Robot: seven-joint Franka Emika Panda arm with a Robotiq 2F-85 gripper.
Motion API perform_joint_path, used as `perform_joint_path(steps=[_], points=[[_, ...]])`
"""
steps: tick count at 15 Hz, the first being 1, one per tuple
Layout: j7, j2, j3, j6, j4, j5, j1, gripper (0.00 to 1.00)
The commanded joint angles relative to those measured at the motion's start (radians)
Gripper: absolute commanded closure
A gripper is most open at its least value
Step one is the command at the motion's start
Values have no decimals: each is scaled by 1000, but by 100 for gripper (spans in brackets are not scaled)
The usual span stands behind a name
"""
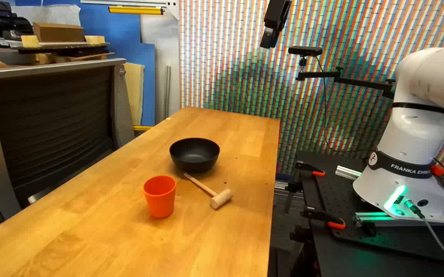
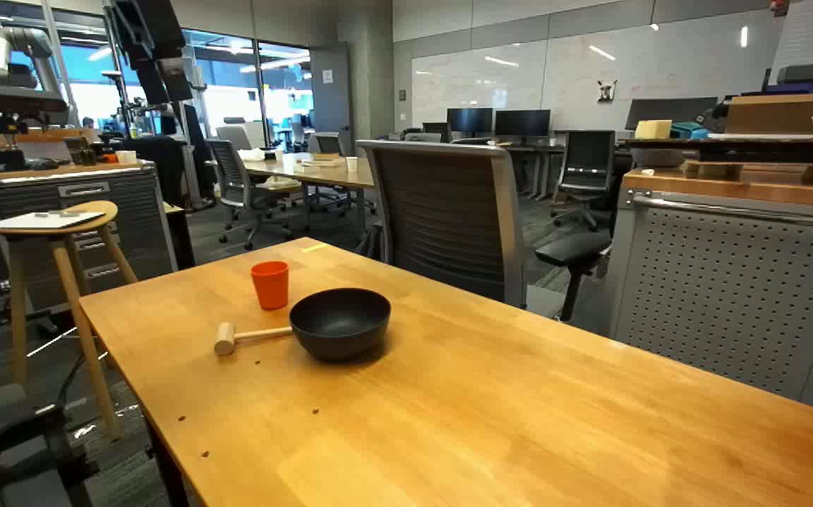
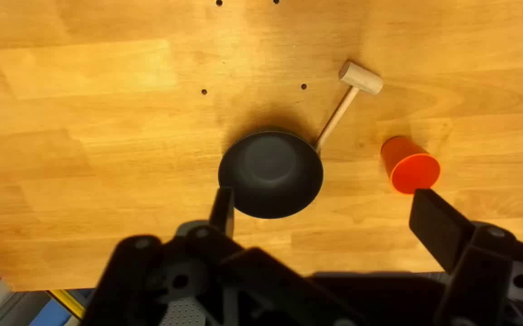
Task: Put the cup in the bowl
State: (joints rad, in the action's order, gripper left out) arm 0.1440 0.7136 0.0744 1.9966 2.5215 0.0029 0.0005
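Observation:
The orange-red cup (image 1: pixel 160 196) stands upright on the wooden table; it also shows in an exterior view (image 2: pixel 271 285) and in the wrist view (image 3: pixel 411 170). The round black bowl (image 1: pixel 195 154) sits upright near it, seen also in an exterior view (image 2: pixel 340 325) and the wrist view (image 3: pixel 270 174). The bowl's inside looks empty. My gripper (image 3: pixel 324 197) is open with nothing between its fingers. In the wrist view its left finger overlaps the bowl's edge and its right finger tip overlaps the cup's rim. Black gripper parts hang high above the table in both exterior views (image 1: pixel 271 34) (image 2: pixel 167 77).
A small wooden mallet (image 1: pixel 220 198) lies beside the cup, its handle end at the bowl; it also shows in the wrist view (image 3: pixel 361 79). The table (image 1: pixel 222 127) has a chair (image 2: pixel 448 218) along one side. The robot base stands on a black bench (image 1: pixel 345 246).

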Motion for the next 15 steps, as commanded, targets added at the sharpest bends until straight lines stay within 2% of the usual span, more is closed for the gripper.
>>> perform_joint_path(steps=[1, 4, 5, 10, 15], points=[[0, 0, -1, -1, -6, -1, 1, 0], [0, 4, -1, -1, -14, 0, 1, 0], [1, -33, -1, -8, -36, -1, -3, 0], [12, -335, 45, -24, -181, -32, 6, 0], [-20, -650, 67, -14, -381, -41, 51, 0]])
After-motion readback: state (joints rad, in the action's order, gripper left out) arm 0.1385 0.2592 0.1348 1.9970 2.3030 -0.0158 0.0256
